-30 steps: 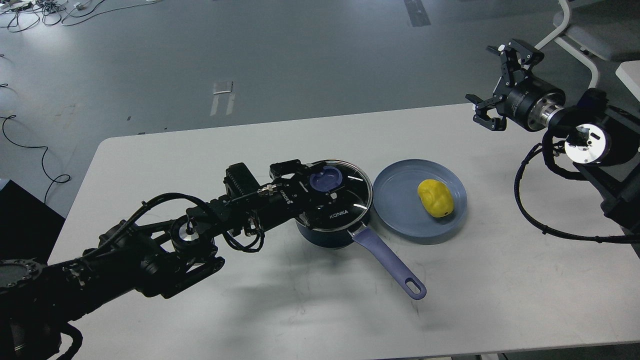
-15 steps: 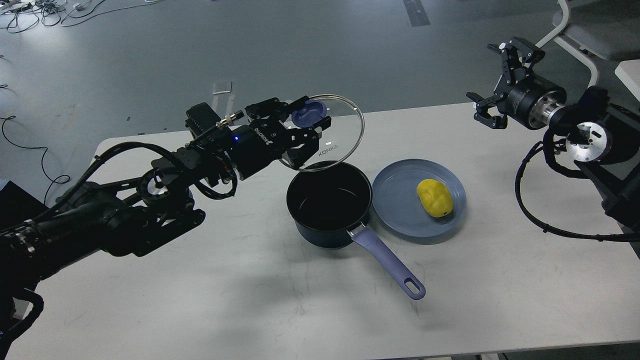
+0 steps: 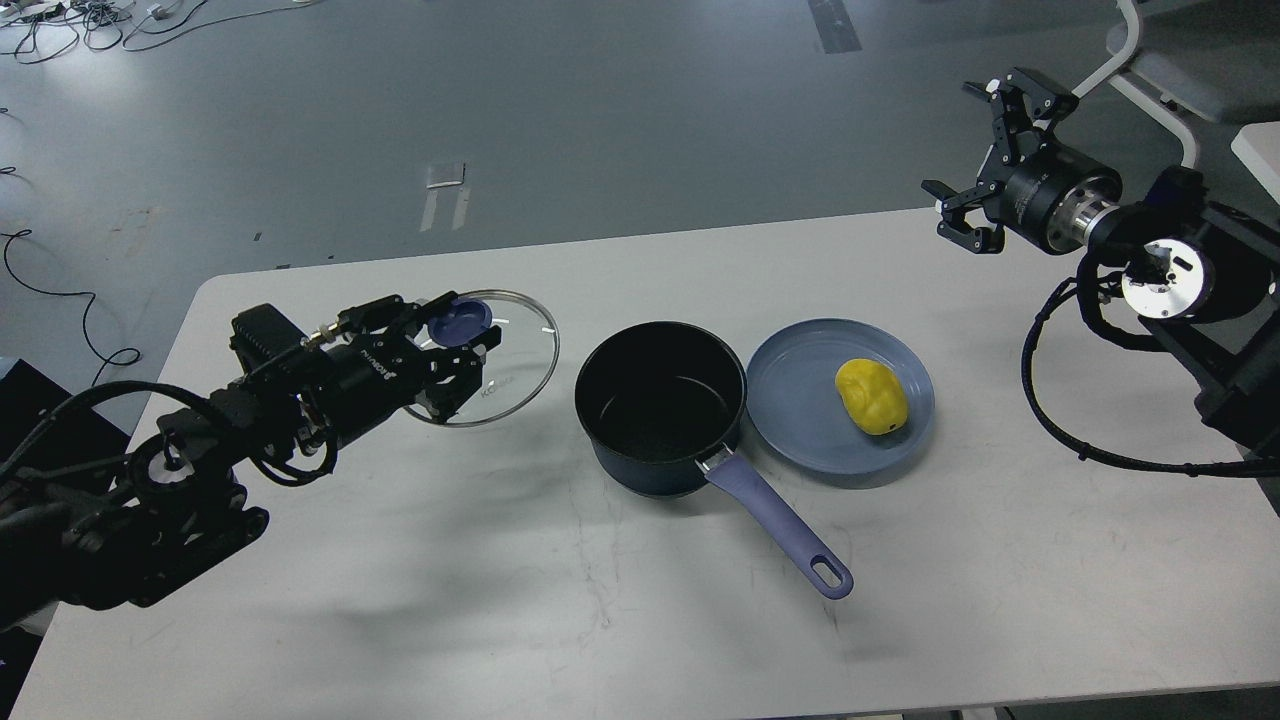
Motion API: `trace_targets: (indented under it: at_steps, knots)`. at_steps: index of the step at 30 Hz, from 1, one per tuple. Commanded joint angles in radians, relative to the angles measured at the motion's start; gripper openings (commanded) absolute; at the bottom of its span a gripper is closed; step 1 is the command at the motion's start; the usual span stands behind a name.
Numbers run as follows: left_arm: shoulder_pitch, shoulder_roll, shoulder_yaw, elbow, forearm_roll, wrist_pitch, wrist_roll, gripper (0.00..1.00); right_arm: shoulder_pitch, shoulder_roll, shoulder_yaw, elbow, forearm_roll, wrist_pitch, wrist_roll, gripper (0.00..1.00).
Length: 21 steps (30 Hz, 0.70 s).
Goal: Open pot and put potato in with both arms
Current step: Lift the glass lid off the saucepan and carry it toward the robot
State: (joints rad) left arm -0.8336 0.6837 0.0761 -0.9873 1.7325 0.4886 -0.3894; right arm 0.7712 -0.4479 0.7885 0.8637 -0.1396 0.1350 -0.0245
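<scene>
The dark navy pot (image 3: 660, 405) stands open at the table's middle, its black inside empty, its lavender handle (image 3: 780, 535) pointing toward the near right. My left gripper (image 3: 455, 335) is shut on the blue knob of the glass lid (image 3: 500, 375) and holds the lid over the table, left of the pot. The yellow potato (image 3: 871, 396) lies on a grey-blue plate (image 3: 800, 400) just right of the pot. My right gripper (image 3: 985, 160) is open and empty, raised above the table's far right corner, well away from the potato.
The white table (image 3: 600, 600) ends near the bottom edge of the view. A white chair (image 3: 1170, 70) stands beyond the far right corner. Cables lie on the grey floor at the far left.
My left gripper lifted the lid off the pot, then carried it left above the table. My right gripper shifted slightly up and away.
</scene>
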Motion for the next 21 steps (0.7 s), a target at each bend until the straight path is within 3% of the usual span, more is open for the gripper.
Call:
trace_targets:
  at_steps: [1, 11, 21]
  knots:
    - [0.062, -0.006, -0.001, 0.058, -0.004, 0.0, 0.0, 0.55, -0.001, 0.0, -0.002, 0.0, 0.0, 0.0, 0.0, 1.0]
    - [0.107, -0.041, -0.002, 0.137, -0.041, 0.0, 0.0, 0.55, 0.0, -0.009, -0.005, -0.002, 0.0, 0.0, 0.0, 1.0]
    - [0.134, -0.084, -0.002, 0.165, -0.131, 0.0, -0.031, 0.64, -0.003, -0.011, -0.005, 0.005, 0.0, 0.0, 0.0, 1.0]
